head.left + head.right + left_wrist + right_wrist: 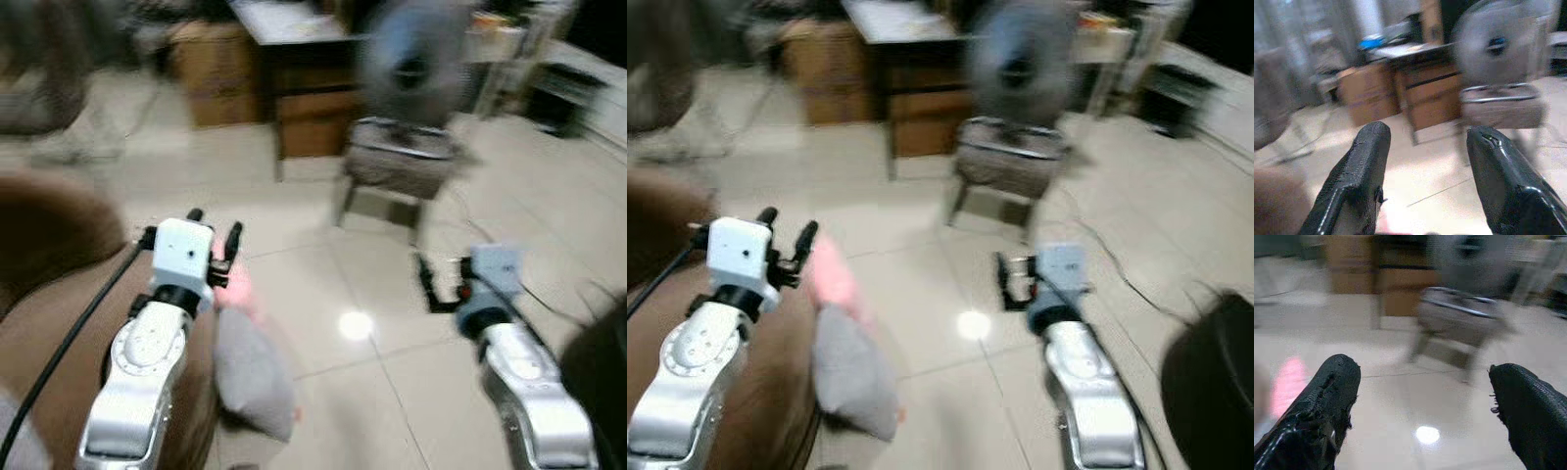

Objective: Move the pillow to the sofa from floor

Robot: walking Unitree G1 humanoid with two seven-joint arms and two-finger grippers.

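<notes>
The grey pillow (251, 372), with a pink pillow behind it, lies on the tiled floor and leans against the side of the brown sofa (54, 304) at my left. My left gripper (214, 231) is raised above the sofa's edge, just over the pink pillow, open and holding nothing (1425, 137). Out to the right, my right gripper (1011, 280) hangs open over bare tiles, apart from the pillow. In the right wrist view a blur of the pink pillow (1288, 384) sits beside one finger (1327, 391). All views are motion-blurred.
Ahead stands a fan (409, 54) on a low stool (397, 162). Behind it are a wooden desk (304, 108) and a cardboard box (220, 73). A dark object (1215, 372) sits at the near right, and a cable (549, 299) runs across the floor.
</notes>
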